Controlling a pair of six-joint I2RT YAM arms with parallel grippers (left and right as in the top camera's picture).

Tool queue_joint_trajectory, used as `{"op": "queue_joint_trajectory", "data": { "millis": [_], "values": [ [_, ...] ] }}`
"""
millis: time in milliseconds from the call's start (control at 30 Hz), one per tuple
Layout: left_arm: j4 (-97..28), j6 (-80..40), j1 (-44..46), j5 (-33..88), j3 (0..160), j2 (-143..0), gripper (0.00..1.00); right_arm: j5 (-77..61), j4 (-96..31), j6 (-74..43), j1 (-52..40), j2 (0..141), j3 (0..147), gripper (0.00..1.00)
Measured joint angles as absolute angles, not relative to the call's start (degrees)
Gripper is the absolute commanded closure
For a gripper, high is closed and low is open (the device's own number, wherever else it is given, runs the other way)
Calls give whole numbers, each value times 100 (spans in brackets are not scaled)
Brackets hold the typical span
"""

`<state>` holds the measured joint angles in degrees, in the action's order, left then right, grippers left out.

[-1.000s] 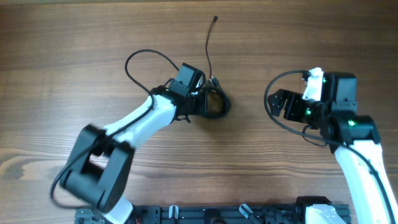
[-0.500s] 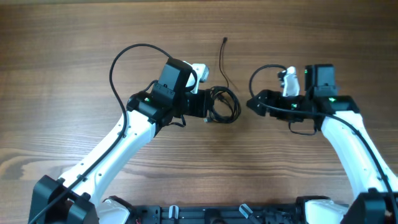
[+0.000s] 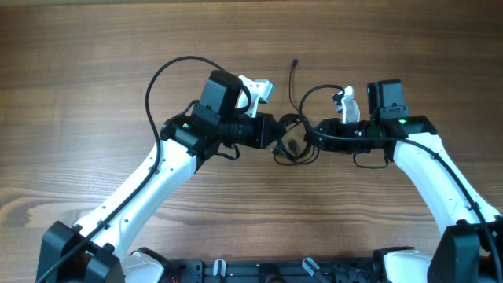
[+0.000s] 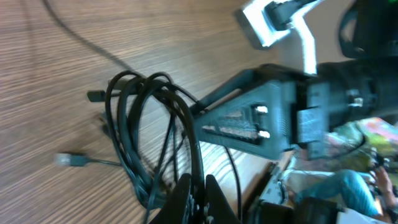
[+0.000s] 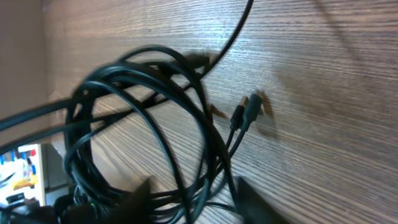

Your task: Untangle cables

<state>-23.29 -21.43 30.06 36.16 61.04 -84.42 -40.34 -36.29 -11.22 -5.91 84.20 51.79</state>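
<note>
Fingers apart, the right tool (image 3: 311, 134) has swung in on the coiled cables (image 3: 293, 147) at the centre of the table (image 3: 94, 63), which the left tool (image 3: 273, 135) keeps clamped, apparently setting up a handover.

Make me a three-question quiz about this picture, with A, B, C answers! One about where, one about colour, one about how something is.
1. Where are the cables?
A) between the left gripper and the right gripper
B) at the table's left edge
C) hanging off the table

2. What colour are the cables?
A) red
B) dark grey-black
C) yellow

3. How do the cables lie?
A) stretched out straight
B) cut in pieces
C) looped together

Answers: 1 A, both grippers reach them from either side. 2 B, they show dark against the brown table. 3 C, both wrist views show overlapping loops.
</note>
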Motion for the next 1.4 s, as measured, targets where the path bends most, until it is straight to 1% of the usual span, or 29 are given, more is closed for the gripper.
{"op": "queue_joint_trajectory", "data": {
  "millis": [33,100,133,267,467,567,633,733,833,867,900,933,1033,1133,1233,1367,1400],
  "values": [
    [-2281,-2178,3006,3686,6104,-8442,96,-3959,-3629,-1175,-593,8420,5179,89],
    [-2224,-2222,3002,3778,6104,-8442,96,-3726,-3638,-1339,-593,8423,5179,95],
    [-2209,-2228,2995,3800,6104,-8442,96,-3612,-3645,-1415,-591,8423,5181,96],
    [-2200,-2279,2799,3955,6104,-8442,96,-3068,-3708,-1719,-598,8423,5179,96],
    [-2226,-2370,2051,4480,6104,-8442,96,-2652,-3717,-2241,-661,8423,5157,96],
    [-2279,-2397,1715,4689,6101,-8442,89,-2554,-3756,-2519,-709,8420,5157,96],
    [-2287,-2423,1505,4746,6101,-8442,89,-2220,-3940,-2705,-729,8420,5157,96],
    [-2370,-2438,956,4720,6117,-8436,90,-1546,-4274,-3002,-631,8423,5057,96],
    [-2757,-2445,659,4567,6121,-8436,88,-1240,-4283,-3122,-617,8423,5048,96],
    [-2974,-2445,628,4449,6123,-8436,86,-1225,-4283,-3129,-617,8423,5048,96],
    [-3151,-2443,624,4324,6123,-8436,82,-1219,-4274,-3105,-617,8423,5048,96],
    [-3288,-2438,626,4217,6125,-8436,75,-1269,-4261,-3035,-617,8423,5048,96],
    [-3638,-2473,648,3857,6125,-8436,61,-1704,-4154,-2622,-617,8423,5048,96],
    [-3675,-2462,685,3662,6125,-8436,50,-2276,-4134,-2152,-617,8423,5048,96],
    [-3597,-2458,773,3559,6125,-8436,36,-2812,-4134,-1743,-617,8423,5048,96],
    [-3301,-2362,1020,3468,6125,-8436,26,-3524,-4134,-1225,-617,8423,5048,96],
    [-3240,-2300,1087,3461,6125,-8438,25,-3634,-4132,-1164,-624,8423,5048,96]
  ]
}}
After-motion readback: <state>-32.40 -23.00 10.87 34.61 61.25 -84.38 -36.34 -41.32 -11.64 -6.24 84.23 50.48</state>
